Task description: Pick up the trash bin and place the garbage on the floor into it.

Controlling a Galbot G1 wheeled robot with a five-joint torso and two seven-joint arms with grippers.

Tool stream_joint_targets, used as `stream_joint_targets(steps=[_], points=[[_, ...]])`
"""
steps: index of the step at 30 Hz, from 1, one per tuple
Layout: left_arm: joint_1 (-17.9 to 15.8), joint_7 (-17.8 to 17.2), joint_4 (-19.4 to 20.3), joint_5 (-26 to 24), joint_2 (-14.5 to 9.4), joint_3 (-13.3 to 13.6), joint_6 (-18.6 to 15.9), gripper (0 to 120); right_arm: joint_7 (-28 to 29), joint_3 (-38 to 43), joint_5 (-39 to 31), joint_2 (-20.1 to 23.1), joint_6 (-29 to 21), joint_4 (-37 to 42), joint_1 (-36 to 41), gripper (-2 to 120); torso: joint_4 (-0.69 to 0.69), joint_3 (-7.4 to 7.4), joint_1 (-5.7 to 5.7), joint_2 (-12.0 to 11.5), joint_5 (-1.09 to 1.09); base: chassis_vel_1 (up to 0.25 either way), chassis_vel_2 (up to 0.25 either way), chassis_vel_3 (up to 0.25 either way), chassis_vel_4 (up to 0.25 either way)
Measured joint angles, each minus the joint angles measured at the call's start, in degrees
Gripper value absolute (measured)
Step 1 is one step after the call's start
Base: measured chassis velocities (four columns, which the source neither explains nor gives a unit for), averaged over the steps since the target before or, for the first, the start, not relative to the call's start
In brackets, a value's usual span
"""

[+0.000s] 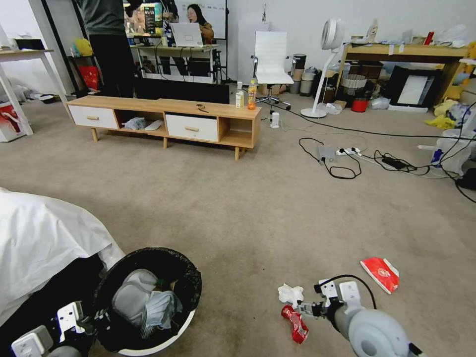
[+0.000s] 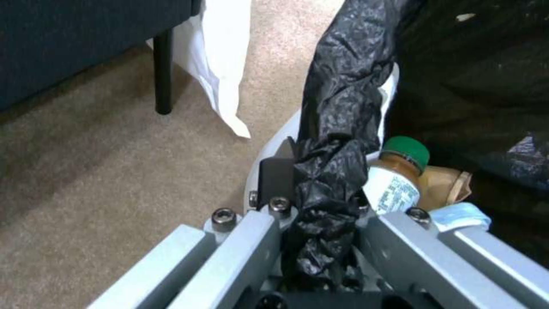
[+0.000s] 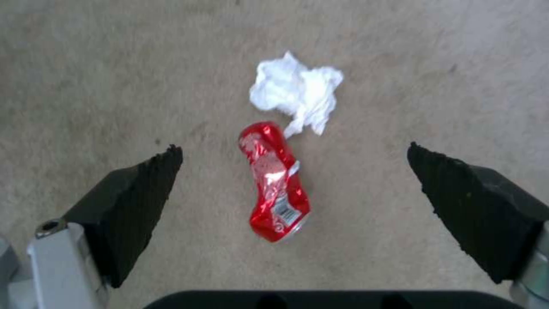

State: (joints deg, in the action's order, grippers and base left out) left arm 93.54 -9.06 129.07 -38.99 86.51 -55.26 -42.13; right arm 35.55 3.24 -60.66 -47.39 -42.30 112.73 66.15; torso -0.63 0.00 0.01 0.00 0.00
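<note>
Over the carpet (image 3: 114,86), right gripper (image 3: 294,176) hung with jaws wide apart, crushed red can (image 3: 276,182) between them untouched, tissue (image 3: 297,92) just beyond. Left gripper (image 2: 320,201) was clamped on trash bin (image 1: 163,337) rim; its wrist view showed a green-capped bottle (image 2: 394,178) inside.

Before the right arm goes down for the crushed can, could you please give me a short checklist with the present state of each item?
1. Right tool open wide: ok.
2. Crushed red can centred between its fingers: ok.
3. White tissue apart from the can: not ok, it touches the can's far end.
4. Left tool shut on the trash bin rim and bag: ok.
5. Room left in the bin: ok, though partly filled.
6. Red packet out of the way: ok.
</note>
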Motion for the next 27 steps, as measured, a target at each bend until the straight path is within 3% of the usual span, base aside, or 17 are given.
stream_joint_targets(steps=[16,27], points=[[-0.2,0.0,-0.9,-0.3,0.1,-0.6,0.0,1,-4.6,-9.4,5.0,-4.2,2.8,-13.4,-7.7,99,-0.01,0.00,0.00,0.0,0.00,0.000,0.000,0.000,0.000],[-0.4,0.0,-1.7,-0.1,0.4,-0.5,0.0,1,-6.7,-11.5,6.5,-5.6,4.9,-19.4,-9.1,96,-0.01,0.00,0.00,0.0,0.00,0.000,0.000,0.000,0.000]])
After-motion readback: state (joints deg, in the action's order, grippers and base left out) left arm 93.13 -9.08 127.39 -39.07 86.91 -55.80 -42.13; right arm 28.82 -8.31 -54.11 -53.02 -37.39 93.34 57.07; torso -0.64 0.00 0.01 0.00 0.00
